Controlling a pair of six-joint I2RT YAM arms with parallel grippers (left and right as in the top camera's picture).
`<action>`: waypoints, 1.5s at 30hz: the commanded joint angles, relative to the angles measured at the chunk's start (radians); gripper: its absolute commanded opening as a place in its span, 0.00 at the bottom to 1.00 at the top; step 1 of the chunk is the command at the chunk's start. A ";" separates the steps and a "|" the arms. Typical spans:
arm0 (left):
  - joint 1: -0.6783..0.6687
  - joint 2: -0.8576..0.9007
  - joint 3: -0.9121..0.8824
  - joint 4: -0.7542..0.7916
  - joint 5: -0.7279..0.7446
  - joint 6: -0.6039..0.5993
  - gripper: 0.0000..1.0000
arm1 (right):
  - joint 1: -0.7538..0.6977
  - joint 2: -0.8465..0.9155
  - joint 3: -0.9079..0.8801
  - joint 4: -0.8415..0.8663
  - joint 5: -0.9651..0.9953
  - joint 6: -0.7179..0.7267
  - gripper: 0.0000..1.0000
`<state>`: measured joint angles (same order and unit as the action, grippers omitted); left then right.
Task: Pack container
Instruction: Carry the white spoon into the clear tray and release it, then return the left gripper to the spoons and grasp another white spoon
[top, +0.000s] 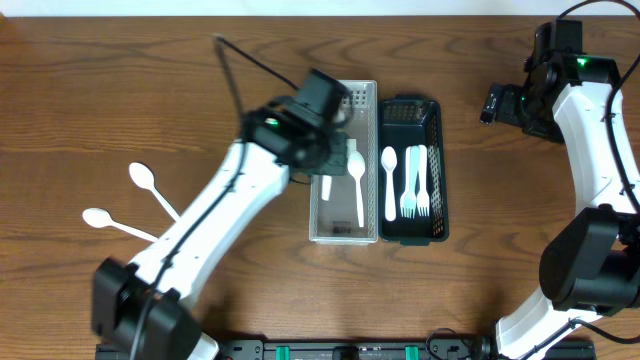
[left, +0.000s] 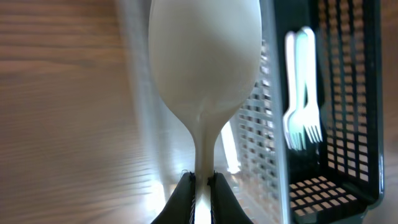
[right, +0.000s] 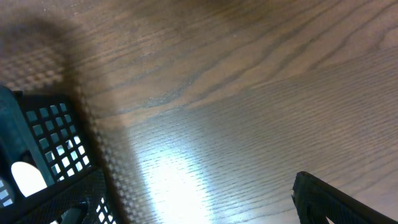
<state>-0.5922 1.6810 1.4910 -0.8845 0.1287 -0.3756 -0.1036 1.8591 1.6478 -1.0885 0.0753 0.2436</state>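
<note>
My left gripper (left: 202, 186) is shut on the neck of a white plastic spoon (left: 205, 56), whose bowl points away from the camera over the left side of the white mesh tray (top: 345, 236). In the overhead view the left gripper (top: 328, 152) hangs over that tray, next to another white spoon (top: 358, 185) lying inside it. The black basket (top: 437, 170) to the right holds a spoon and forks (top: 415, 185); the forks also show in the left wrist view (left: 301, 118). My right gripper (top: 493, 103) is open and empty, right of the basket, with one finger (right: 336, 199) in view.
Two loose white spoons (top: 145, 180) (top: 105, 219) lie on the wooden table at the left. A black cable (top: 250, 60) runs over the left arm. The black basket's corner (right: 43, 137) shows at the lower left of the right wrist view.
</note>
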 joint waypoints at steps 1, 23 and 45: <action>-0.035 0.085 -0.001 0.009 -0.005 -0.034 0.06 | -0.002 0.000 -0.002 -0.004 -0.006 -0.013 0.99; 0.131 0.027 0.102 -0.032 -0.164 0.103 0.61 | -0.004 0.000 -0.002 -0.008 -0.002 -0.028 0.99; 0.907 -0.045 -0.164 -0.068 -0.242 -0.195 0.85 | -0.010 0.000 -0.002 -0.010 0.000 -0.043 0.99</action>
<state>0.2958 1.6058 1.3823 -0.9714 -0.1051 -0.5465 -0.1074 1.8591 1.6478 -1.0962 0.0750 0.2153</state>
